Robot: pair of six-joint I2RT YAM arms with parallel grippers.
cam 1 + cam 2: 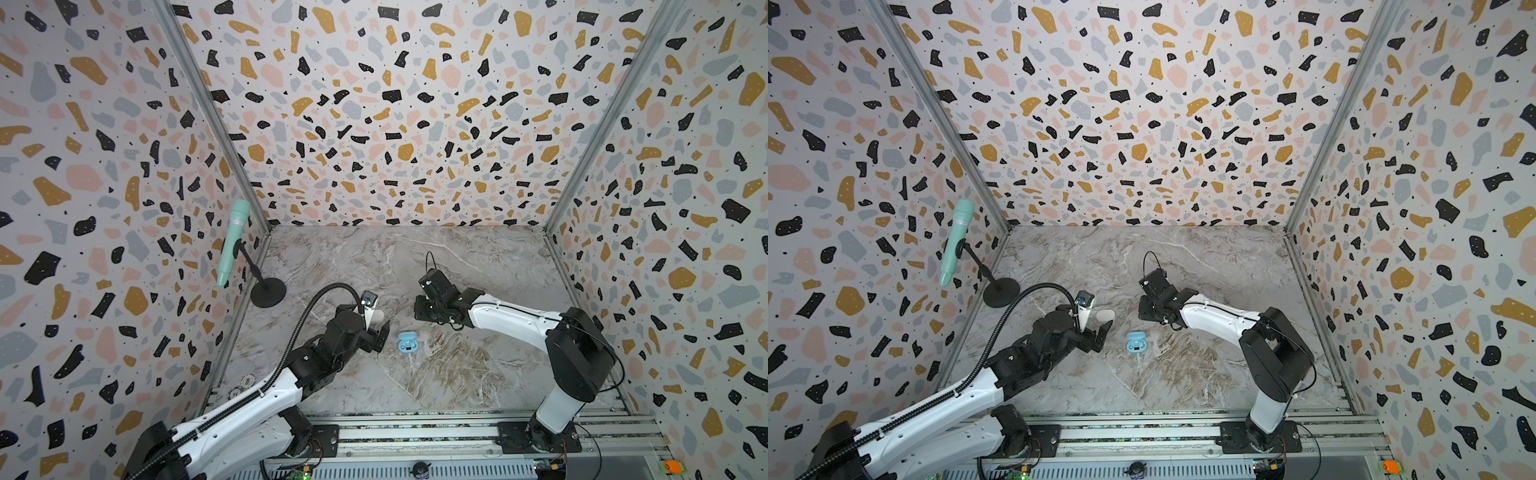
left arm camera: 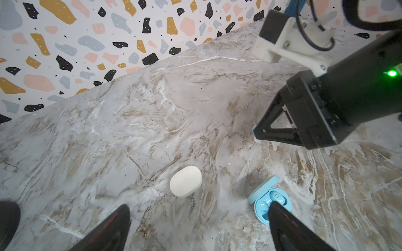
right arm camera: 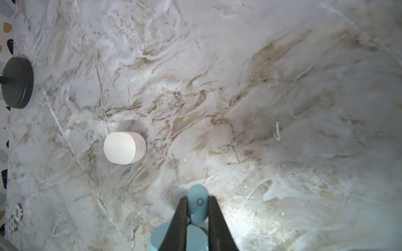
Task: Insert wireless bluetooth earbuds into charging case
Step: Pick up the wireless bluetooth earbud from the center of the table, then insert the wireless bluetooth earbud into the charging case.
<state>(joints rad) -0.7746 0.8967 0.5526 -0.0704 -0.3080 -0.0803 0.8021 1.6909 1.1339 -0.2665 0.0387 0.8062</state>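
right gripper: clenched on a light blue earbud, which is pinched between both fingers with its ringed face showing.
left gripper: released, fingers spread wide with nothing between them.
blue case: lid up, lying on the table between the two grippers. It is just beside one left finger, and in the right wrist view it sits directly under the right gripper's fingers.
second earbud: light blue, seated in one well of the blue case. The other well is partly hidden by a left finger, so whether it is filled cannot be told.
white case: shut, on the table just ahead of the left gripper's open fingers and apart from the right gripper.
mic stand: by the wall, beyond the left gripper and well apart from the right gripper.
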